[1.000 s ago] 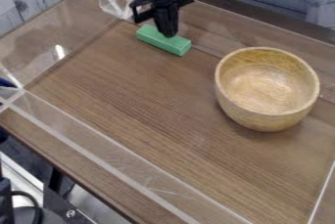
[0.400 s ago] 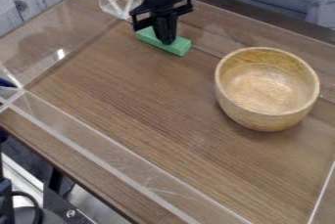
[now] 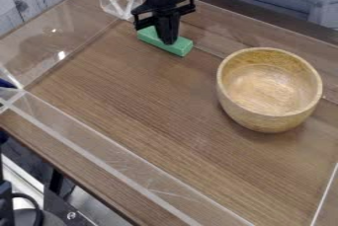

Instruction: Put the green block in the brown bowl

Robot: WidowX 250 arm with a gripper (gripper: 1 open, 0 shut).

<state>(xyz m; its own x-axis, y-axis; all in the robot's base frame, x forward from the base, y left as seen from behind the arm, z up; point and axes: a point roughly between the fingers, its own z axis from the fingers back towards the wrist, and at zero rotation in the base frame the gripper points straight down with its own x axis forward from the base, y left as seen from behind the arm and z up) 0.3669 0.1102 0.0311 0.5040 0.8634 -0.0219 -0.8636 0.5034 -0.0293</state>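
Claw point(image 3: 166, 33), black, closed, at green block point(image 3: 165, 41); no grip apparent, though fingertips are poorly seen. Block: on table point(image 3: 145, 102), near far edge. Brown bowl point(image 3: 270, 89): on table, apart, toward right edge.

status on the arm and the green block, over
gripper shut, down at green block, grip unclear; block outside brown bowl, nothing visible between them
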